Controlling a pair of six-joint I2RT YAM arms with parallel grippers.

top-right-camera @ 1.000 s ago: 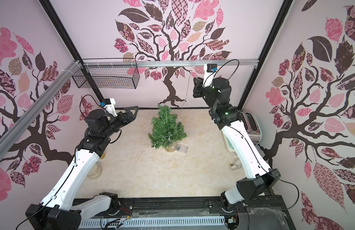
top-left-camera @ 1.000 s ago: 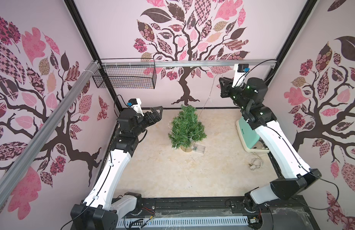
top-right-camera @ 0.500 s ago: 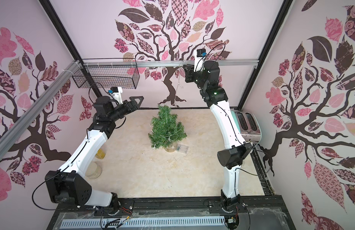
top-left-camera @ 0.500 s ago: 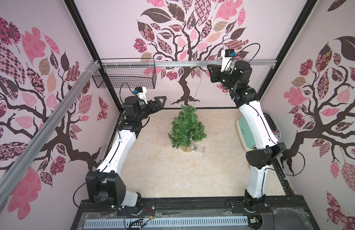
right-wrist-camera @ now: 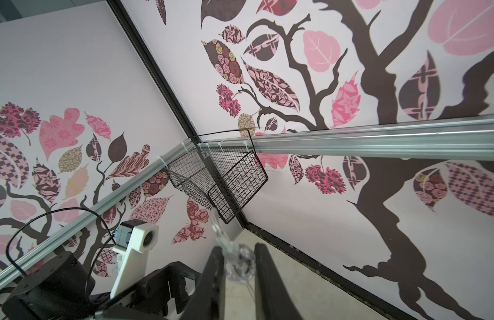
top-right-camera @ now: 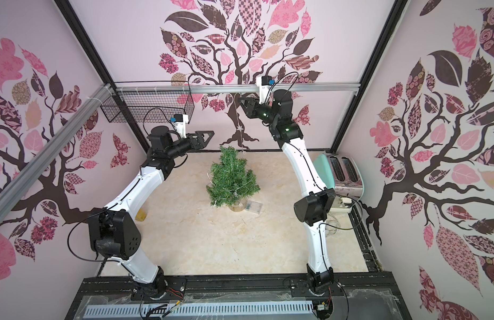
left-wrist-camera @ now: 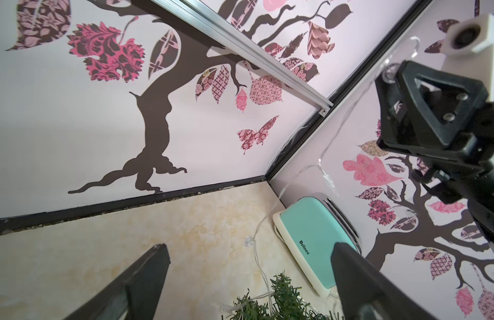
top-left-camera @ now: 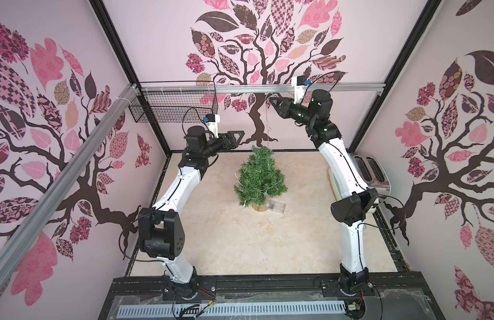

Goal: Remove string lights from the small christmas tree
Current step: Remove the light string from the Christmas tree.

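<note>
String lights [top-left-camera: 268,126]: one clear bulb is clamped between the nearly closed jaws of the right gripper [right-wrist-camera: 237,250], high above the small christmas tree [top-left-camera: 259,177]. From there the strand is hung down to the treetop, and the remainder is wound through the branches. Left gripper [top-left-camera: 238,135]: jaws are spread wide with nothing held, beside the treetop and apart from the strand.

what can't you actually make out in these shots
- How the string lights wind through the tree: wire too thin in both top views, lost among needles.
- The bulb in the right claw: blurred in the right wrist view.
- The yellowish thing: mostly behind the left arm in a top view.
</note>
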